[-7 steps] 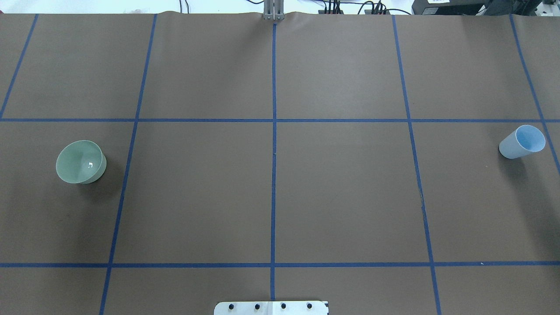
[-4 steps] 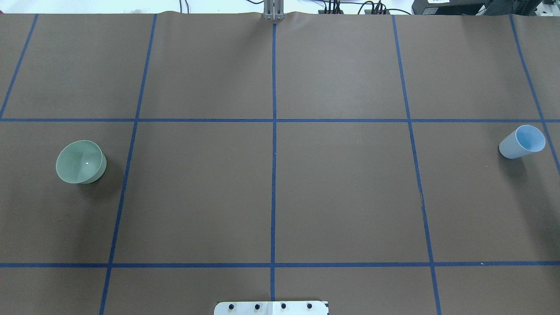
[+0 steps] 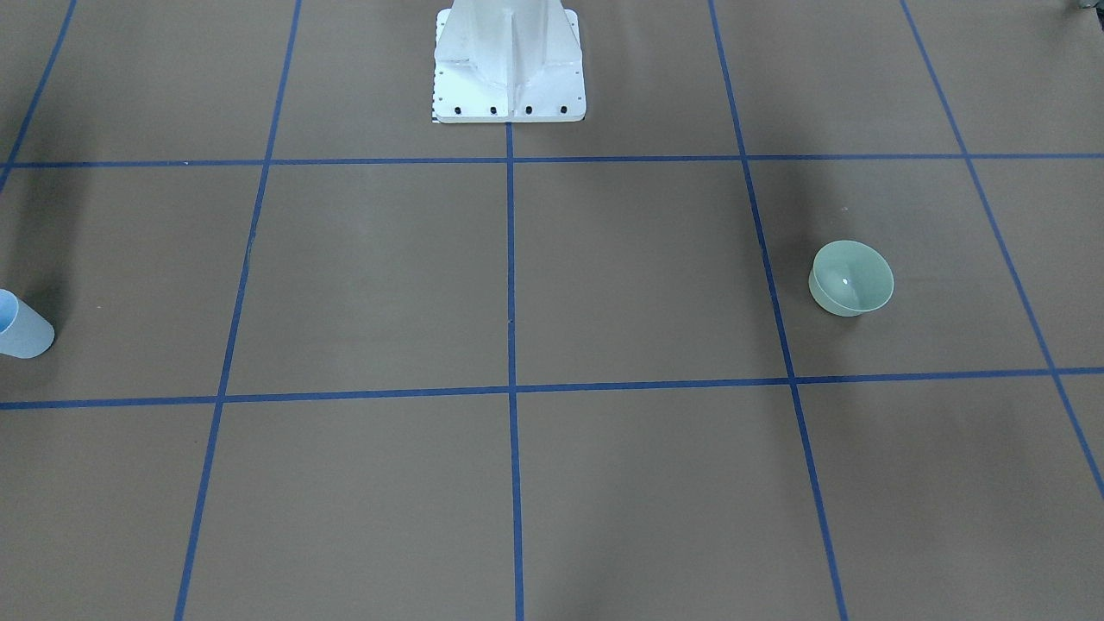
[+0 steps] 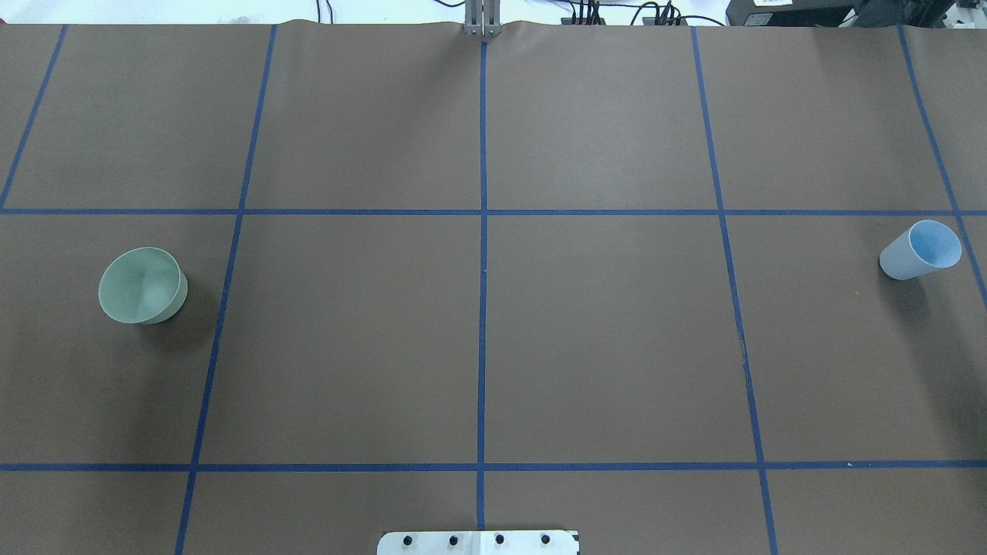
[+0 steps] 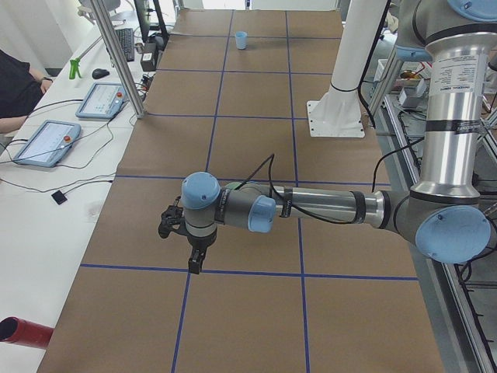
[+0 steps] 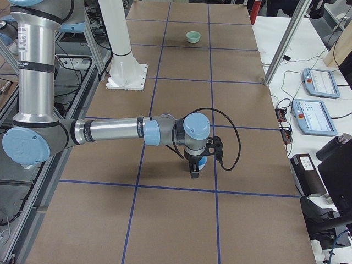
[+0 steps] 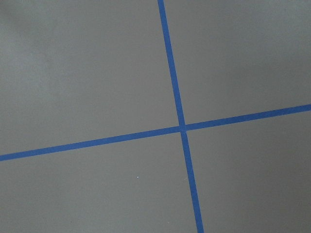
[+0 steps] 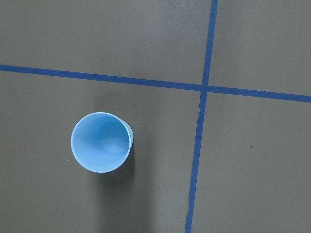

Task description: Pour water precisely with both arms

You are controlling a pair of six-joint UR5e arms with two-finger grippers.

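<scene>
Item: blue cup point(image 8: 101, 141), upright, mouth up, far to the white pedestal's point(image 3: 509, 65) right, almost straight beneath the right tool point(image 6: 193, 171); its grip cannot be told. Item: green bowl point(image 4: 143, 285), far to the pedestal's left; left tool point(image 5: 194, 263) hangs well away from it, grip likewise unclear. Item: water, unconfirmed, one glint in the bowl. Worktop point(image 4: 601, 347): blue tape lines point(image 7: 181, 127); no obstacle judged between right tool and cup.
</scene>
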